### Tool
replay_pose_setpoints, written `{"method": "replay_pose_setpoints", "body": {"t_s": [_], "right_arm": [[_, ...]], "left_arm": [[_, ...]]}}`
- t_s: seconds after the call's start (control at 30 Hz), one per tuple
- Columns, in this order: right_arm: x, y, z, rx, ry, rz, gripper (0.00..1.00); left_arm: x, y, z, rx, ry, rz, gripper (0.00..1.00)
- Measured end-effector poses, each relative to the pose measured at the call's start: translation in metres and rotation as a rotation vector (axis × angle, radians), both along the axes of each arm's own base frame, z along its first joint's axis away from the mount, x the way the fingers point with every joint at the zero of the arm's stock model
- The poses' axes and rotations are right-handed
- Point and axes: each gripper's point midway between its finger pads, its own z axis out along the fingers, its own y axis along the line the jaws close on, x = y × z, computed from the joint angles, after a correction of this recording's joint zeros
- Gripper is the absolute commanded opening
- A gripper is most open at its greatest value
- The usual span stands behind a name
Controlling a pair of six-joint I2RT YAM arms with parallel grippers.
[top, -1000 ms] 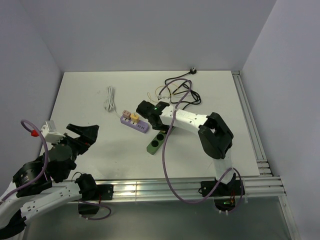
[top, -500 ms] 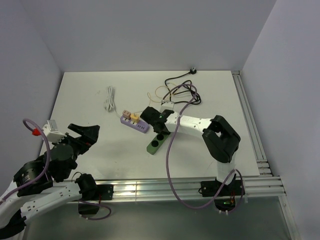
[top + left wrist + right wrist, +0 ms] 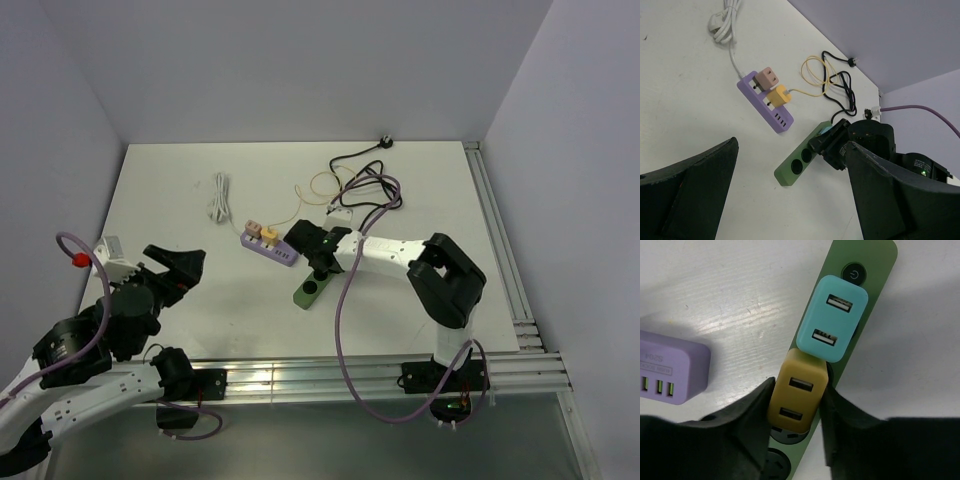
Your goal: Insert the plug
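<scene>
A green power strip (image 3: 867,270) lies on the white table; it also shows in the top view (image 3: 311,288) and the left wrist view (image 3: 801,163). A teal USB plug (image 3: 832,318) sits in a socket near its switch. My right gripper (image 3: 796,400) is opening around a mustard-yellow USB plug (image 3: 797,396) over the socket beside the teal one; whether it is seated I cannot tell. In the top view the right gripper (image 3: 318,252) is over the strip's far end. My left gripper (image 3: 790,200) is open and empty, raised at the near left (image 3: 175,270).
A purple power strip (image 3: 268,246) with a pink and a yellow plug lies left of the green one. A coiled white cable (image 3: 218,196) is behind it. Black and yellow cables (image 3: 355,185) are tangled at the back. Two free sockets (image 3: 800,163) remain on the green strip's near end.
My right gripper has turned a little over the green strip with the yellow plug. The left arm has shifted slightly.
</scene>
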Motion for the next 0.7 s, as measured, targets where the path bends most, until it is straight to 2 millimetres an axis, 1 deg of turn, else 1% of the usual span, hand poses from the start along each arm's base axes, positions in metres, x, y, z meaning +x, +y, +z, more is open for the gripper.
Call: {"method": "replay_pose_setpoints", "body": {"t_s": [0.07, 0.1, 0.13, 0.2, 0.23, 0.27, 0.43, 0.5, 0.53, 0.6, 0.63, 0.7], "right_arm": [[0.001, 0.000, 0.004, -0.004, -0.003, 0.007, 0.76], [-0.003, 0.000, 0.004, -0.003, 0.019, 0.016, 0.83], [-0.007, -0.001, -0.003, -0.002, 0.038, 0.009, 0.89], [-0.011, -0.001, -0.013, -0.010, 0.073, 0.016, 0.92], [-0.012, -0.001, -0.014, -0.011, 0.081, 0.020, 0.92], [-0.013, -0.002, -0.013, -0.021, 0.090, 0.027, 0.99], [-0.024, -0.014, 0.000, -0.108, 0.148, 0.068, 1.00], [-0.029, -0.017, 0.009, -0.124, 0.160, 0.081, 1.00], [-0.031, -0.019, 0.015, -0.129, 0.162, 0.086, 1.00], [-0.035, -0.023, 0.031, -0.127, 0.156, 0.094, 0.95], [-0.036, -0.024, 0.040, -0.122, 0.148, 0.098, 0.95], [-0.035, -0.025, 0.061, -0.101, 0.123, 0.104, 0.99]], "left_arm": [[0.001, -0.001, -0.001, 0.005, 0.003, -0.002, 0.95], [0.001, -0.003, 0.000, 0.005, 0.003, -0.004, 0.95], [0.001, -0.004, 0.000, 0.004, 0.003, -0.008, 0.95], [0.002, -0.006, 0.001, 0.003, 0.001, -0.013, 0.95], [0.002, -0.007, 0.002, 0.005, -0.001, -0.016, 0.95], [0.003, -0.008, 0.002, 0.008, -0.002, -0.021, 0.95], [0.004, -0.014, 0.002, 0.021, 0.002, -0.033, 0.95], [0.005, -0.014, 0.000, 0.030, 0.008, -0.033, 0.95], [0.005, -0.015, 0.000, 0.033, 0.009, -0.033, 0.95], [0.005, -0.014, 0.000, 0.037, 0.007, -0.034, 0.95], [0.005, -0.014, 0.000, 0.041, 0.005, -0.036, 0.95], [0.004, -0.013, 0.002, 0.040, -0.003, -0.040, 0.95]]}}
